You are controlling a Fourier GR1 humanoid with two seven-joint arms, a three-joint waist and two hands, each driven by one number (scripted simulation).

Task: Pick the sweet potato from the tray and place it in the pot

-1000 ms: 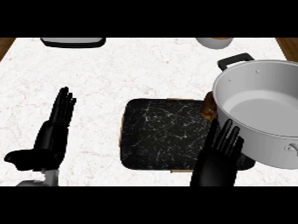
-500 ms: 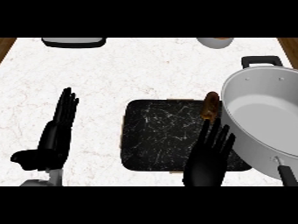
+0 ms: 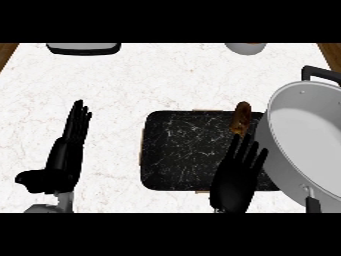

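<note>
A brown sweet potato (image 3: 241,118) lies at the far right edge of the black marbled tray (image 3: 180,150), close to the pot's wall. The large grey pot (image 3: 317,150) with black handles stands at the right, its inside bare. My right hand (image 3: 237,177) is open over the tray's near right part, fingers straight and pointing up at the sweet potato, a short gap below it. My left hand (image 3: 64,155) rests open on the counter to the left of the tray, fingers up.
A dark-rimmed dish (image 3: 83,48) sits at the far left edge of the white marble counter (image 3: 165,80). A pale bowl (image 3: 245,47) is at the far right. Wooden strips show at both far corners.
The pot sits further right. My right hand has moved forward over the tray toward the sweet potato. The left hand has stayed still.
</note>
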